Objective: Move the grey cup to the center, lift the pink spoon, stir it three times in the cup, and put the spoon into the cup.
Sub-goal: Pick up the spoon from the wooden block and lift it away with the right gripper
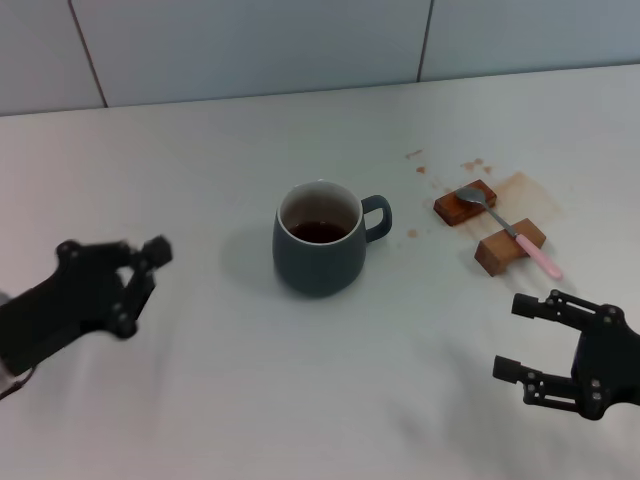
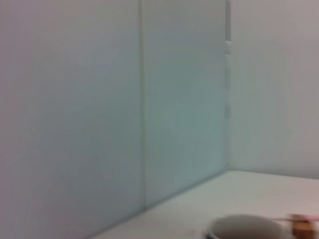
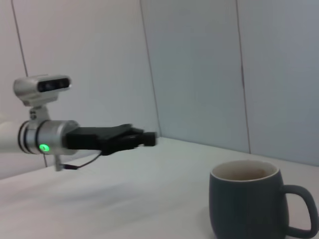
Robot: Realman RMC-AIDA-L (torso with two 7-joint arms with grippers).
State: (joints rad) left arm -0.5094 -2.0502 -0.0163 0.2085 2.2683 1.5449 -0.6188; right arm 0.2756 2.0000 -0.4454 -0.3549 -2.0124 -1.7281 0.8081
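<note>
Grey cup point(image 1: 319, 240): mid-table point(image 1: 200, 150), handle at 3 o'clock. Pink spoon point(image 1: 510, 229): bridging two wooden blocks point(image 1: 488, 224), axis 10-to-4 o'clock, handle toward the right claw point(image 1: 530, 340). That claw, wide open and empty, sits at the spoon's 6 o'clock, nearer. Left claw point(image 1: 140, 268): closed, empty, at the cup's 9 o'clock.

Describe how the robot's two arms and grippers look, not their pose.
Both grippers are matt black and angular, built of linked segments with visible joints. The left gripper sits on a silver cylindrical wrist with a glowing green light, a thin dark cable beneath, and a small silver camera mounted above. The right gripper has two blocky black jaws; its wrist is out of frame.
</note>
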